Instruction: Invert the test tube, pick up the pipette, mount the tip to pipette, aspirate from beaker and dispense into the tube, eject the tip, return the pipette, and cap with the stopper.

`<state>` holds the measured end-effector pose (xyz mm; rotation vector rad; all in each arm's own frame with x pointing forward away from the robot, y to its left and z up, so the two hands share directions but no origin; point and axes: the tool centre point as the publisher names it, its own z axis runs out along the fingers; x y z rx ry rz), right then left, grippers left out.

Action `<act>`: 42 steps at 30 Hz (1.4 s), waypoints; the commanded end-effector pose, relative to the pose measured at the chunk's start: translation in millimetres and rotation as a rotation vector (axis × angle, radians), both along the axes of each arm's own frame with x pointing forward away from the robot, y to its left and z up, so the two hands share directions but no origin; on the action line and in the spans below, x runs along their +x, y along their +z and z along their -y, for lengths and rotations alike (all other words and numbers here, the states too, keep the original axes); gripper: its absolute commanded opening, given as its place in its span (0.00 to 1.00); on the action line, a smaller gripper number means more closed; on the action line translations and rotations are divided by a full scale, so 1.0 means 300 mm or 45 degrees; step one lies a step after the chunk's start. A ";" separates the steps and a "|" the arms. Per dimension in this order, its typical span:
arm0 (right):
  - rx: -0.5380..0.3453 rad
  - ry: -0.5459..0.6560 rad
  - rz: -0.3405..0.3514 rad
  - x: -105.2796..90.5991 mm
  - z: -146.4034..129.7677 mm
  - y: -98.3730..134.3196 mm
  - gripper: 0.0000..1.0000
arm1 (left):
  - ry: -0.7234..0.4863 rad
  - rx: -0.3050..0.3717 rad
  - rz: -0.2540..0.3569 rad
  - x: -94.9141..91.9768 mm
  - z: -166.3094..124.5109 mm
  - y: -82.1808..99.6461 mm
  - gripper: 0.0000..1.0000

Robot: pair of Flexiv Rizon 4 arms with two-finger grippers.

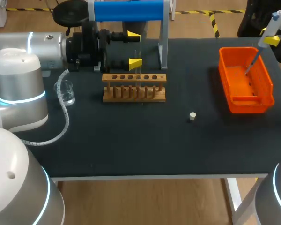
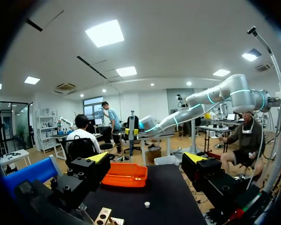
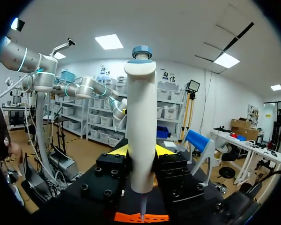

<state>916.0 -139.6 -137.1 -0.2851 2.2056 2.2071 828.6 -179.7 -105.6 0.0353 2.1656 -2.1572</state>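
My left gripper (image 1: pixel 134 49) hangs open just behind the wooden tube rack (image 1: pixel 134 87), its yellow fingertips (image 1: pixel 136 63) far apart with nothing between them. A clear test tube (image 1: pixel 138 71) stands in the rack, faint, close under the nearer fingertip. In the left wrist view the left gripper (image 2: pixel 147 159) faces across the table toward the orange bin (image 2: pixel 124 174) and the small white stopper (image 2: pixel 146 204). My right gripper (image 1: pixel 270 40) is shut on the white-and-blue pipette (image 3: pixel 141 126) above the orange bin (image 1: pixel 246 79). The pipette's thin lower end (image 1: pixel 251 65) points down into the bin.
A small glass beaker (image 1: pixel 65 92) stands at the left beside my left arm's cable. The stopper (image 1: pixel 192 116) lies alone on the black mat in front of the rack. The blue-topped pipette stand (image 1: pixel 129 10) rises behind the rack.
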 end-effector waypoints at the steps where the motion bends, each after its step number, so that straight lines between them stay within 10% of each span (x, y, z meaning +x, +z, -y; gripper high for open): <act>1: 0.007 0.077 -0.001 0.029 0.037 -0.008 0.00 | 0.003 -0.002 0.001 0.000 0.004 -0.001 1.00; 42: -0.048 0.165 -0.060 0.057 0.103 -0.047 0.00 | 0.003 -0.002 0.001 0.000 0.004 -0.001 1.00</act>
